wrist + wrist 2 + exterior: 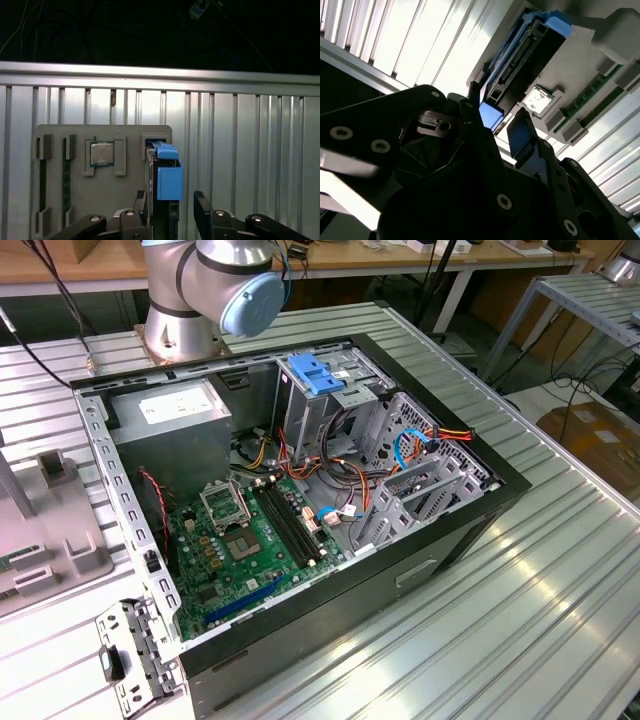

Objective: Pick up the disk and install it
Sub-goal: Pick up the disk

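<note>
Black gripper (171,200): fingers apart, straddling the disk (167,177) in its blue plastic carrier. The disk stands on edge in a slot of the flat grey plastic tray (132,135), with a square metal chip (101,153) in the neighbouring pocket. Exterior view: tray at 9 o'clock of the open black computer case (400,580).

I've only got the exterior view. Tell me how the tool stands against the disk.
Observer: In the first wrist view the tool is open, with one finger on each side of the rectangular hard drive in a blue plastic carrier frame. A gap shows at one finger.
Operator: Tell me what the drive sits in.
Observer: It stands on edge in a slot of a flat grey plastic holder tray, which lies on the ribbed metal table.
Operator: Name what else that tray holds.
Observer: A square silver processor chip lies in a pocket beside the drive.
</note>
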You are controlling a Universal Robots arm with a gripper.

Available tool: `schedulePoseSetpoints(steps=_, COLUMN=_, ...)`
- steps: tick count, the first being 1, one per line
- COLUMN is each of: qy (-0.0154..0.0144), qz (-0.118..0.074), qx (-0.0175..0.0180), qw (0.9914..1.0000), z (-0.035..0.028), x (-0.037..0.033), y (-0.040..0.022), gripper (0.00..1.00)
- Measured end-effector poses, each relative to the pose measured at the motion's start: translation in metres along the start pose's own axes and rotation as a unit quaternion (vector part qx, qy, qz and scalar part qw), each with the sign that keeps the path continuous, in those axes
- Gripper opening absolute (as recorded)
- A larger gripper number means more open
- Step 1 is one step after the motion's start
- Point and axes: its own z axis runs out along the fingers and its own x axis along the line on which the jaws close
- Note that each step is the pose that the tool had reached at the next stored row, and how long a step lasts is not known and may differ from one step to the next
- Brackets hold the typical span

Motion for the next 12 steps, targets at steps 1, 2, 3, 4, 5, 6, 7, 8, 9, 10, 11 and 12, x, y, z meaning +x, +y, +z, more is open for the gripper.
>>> schedulePoseSetpoints(steps=1, qy=-0.0002, qz=0.0, qx=0.0001, qw=1.0, z=0.001, x=-0.0003, y=0.0011, gripper=0.5)
schedulePoseSetpoints(steps=2, qy=-0.0002, qz=0.0, qx=0.0002, qw=1.0, z=0.0028, x=-0.0002, y=0.0014, gripper=0.5)
schedulePoseSetpoints(steps=3, qy=-0.0002, qz=-0.001, qx=0.0, qw=1.0, z=0.0055, x=0.0, y=0.0014, gripper=0.5)
schedulePoseSetpoints(steps=4, qy=-0.0002, qz=-0.002, qx=0.0, qw=1.0, z=0.0068, x=0.0001, y=0.0014, gripper=0.5)
schedulePoseSetpoints(steps=5, qy=0.0, qz=-0.002, qx=-0.0001, qw=1.0, z=0.0084, x=0.0002, y=0.0013, gripper=0.5)
schedulePoseSetpoints(steps=6, qy=0.0001, qz=-0.003, qx=-0.0001, qw=1.0, z=0.0098, x=0.0002, y=0.0012, gripper=0.5)
schedulePoseSetpoints(steps=7, qy=0.0003, qz=-0.003, qx=-0.0001, qw=0.99999, z=0.0119, x=0.0004, y=0.0011, gripper=0.5)
schedulePoseSetpoints(steps=8, qy=0.0005, qz=-0.004, qx=-0.0002, qw=0.99999, z=0.0146, x=0.0005, y=0.0009, gripper=0.5)
schedulePoseSetpoints(steps=9, qy=0.0006, qz=-0.004, qx=-0.0002, qw=0.99999, z=0.0164, x=0.0006, y=0.0007, gripper=0.5)
schedulePoseSetpoints(steps=10, qy=0.0008, qz=-0.005, qx=-0.0002, qw=0.99999, z=0.0187, x=0.0007, y=0.0003, gripper=0.5)
schedulePoseSetpoints(steps=11, qy=0.001, qz=-0.005, qx=-0.0003, qw=0.99999, z=0.0202, x=0.0008, y=0.0, gripper=0.5)
schedulePoseSetpoints(steps=12, qy=0.0013, qz=-0.005, qx=-0.0003, qw=0.99999, z=0.023, x=0.001, y=-0.0006, gripper=0.5)
